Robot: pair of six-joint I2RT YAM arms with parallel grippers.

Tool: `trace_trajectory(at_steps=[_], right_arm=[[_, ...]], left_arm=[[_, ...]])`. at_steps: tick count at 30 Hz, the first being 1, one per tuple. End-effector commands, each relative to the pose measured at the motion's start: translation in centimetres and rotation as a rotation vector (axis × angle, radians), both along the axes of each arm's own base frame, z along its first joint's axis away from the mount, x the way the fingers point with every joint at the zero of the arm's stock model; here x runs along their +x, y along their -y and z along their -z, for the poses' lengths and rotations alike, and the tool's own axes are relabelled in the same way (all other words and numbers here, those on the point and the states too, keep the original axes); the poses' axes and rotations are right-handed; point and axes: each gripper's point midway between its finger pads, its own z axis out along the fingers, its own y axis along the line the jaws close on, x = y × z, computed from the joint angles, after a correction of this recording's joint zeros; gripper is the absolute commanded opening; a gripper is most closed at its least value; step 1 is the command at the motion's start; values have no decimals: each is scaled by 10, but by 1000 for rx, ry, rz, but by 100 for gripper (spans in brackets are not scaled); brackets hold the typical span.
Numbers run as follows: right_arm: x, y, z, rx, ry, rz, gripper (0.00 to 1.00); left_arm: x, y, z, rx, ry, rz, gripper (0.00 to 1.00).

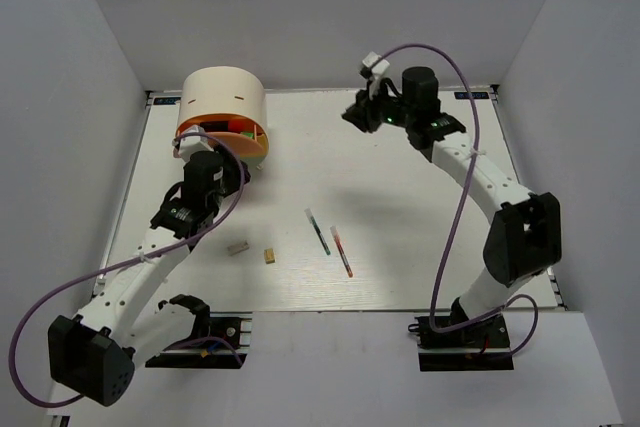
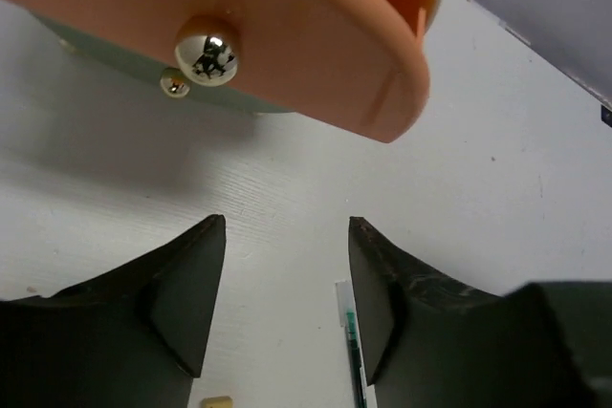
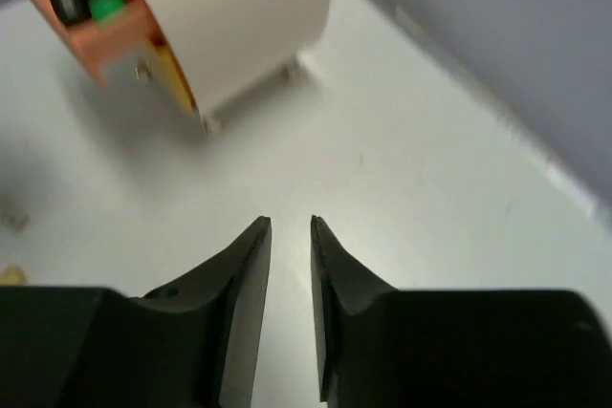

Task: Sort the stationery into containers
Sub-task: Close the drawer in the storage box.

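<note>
The cream drum (image 1: 222, 95) stands at the back left with its orange tray swung out. Black highlighters lie in the orange tray, one with a green end (image 3: 105, 7). Two thin pens, a green one (image 1: 318, 231) and a red one (image 1: 342, 252), lie mid-table. A grey block (image 1: 237, 247) and a tan block (image 1: 269, 256) lie to their left. My left gripper (image 1: 237, 171) is open and empty, just in front of the orange tray (image 2: 316, 45) and its knob (image 2: 206, 52). My right gripper (image 1: 355, 113) hovers at the back, empty, its jaws a narrow gap apart.
White walls close in the table on the left, back and right. In the left wrist view the green pen (image 2: 352, 351) and the tan block (image 2: 216, 402) show low in the frame. A purple cable loops beside each arm.
</note>
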Motion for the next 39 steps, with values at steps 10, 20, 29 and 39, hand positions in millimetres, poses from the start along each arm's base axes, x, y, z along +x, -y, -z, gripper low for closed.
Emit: trace_trajectory(at_steps=[10,20,29,39], right_arm=[[-62,90,64,-12,-223,24,16],[-66,102,74,20,-244,28,16],[-85,113,98,0,-264,40,16],[-91,117,113,-41,-267,36,16]], left_arm=[[2,-1,-23,-222,76,5,74],[9,-20,5,-469,90,-74,77],[20,-30,-10,-528,184,-70,79],[23,-33,-5,-551,198,-54,79]])
